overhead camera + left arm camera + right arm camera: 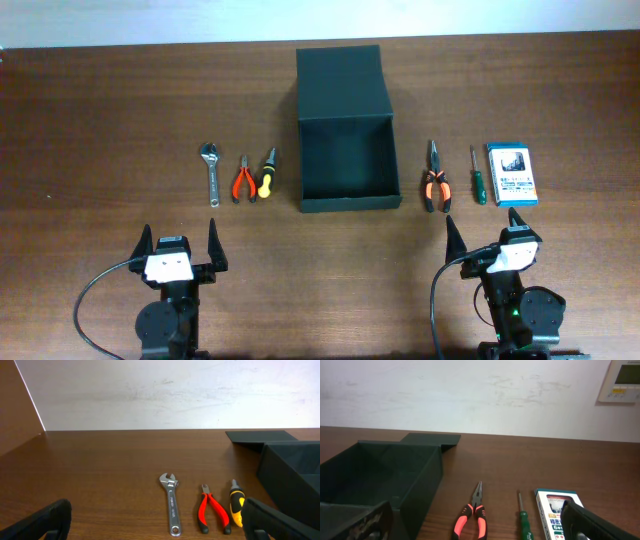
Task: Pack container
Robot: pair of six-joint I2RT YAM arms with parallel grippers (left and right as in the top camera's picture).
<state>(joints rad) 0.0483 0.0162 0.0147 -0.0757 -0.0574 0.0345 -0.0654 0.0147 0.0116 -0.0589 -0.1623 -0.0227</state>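
The container is a dark green-black box that lies open at mid-table, its flap lid folded back flat behind it. It shows at the right edge of the left wrist view and at the left of the right wrist view. My left gripper stands open near the front edge, left of the box, with nothing between its fingers. To the right of the box my right gripper is open too, and empty.
Left of the box lie a silver wrench, red pliers and a yellow-black screwdriver. Right of it lie orange-black pliers, a green screwdriver and a blue-white card pack.
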